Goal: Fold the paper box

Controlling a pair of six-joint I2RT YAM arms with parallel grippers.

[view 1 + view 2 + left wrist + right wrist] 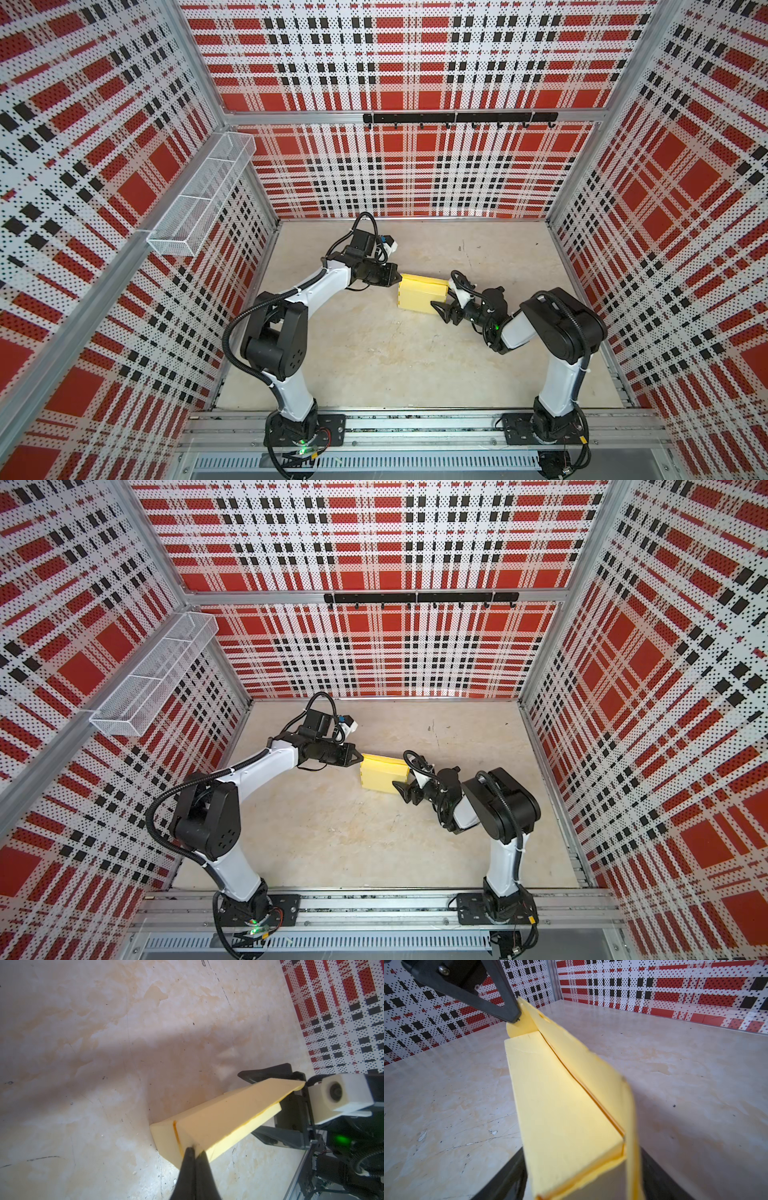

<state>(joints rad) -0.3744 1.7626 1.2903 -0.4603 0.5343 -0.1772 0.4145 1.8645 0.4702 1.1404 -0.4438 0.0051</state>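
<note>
Paper box sits mid-table between both arms, left gripper pinched tight on its far-left corner, right gripper jaws spread apart, straddling its right end.

Paper box at the left end effector: thin pale yellow card, matt and smooth. The end effector itself looks like matt black plastic. Beneath it the tabletop shines, glossy and finely scratched.
</note>
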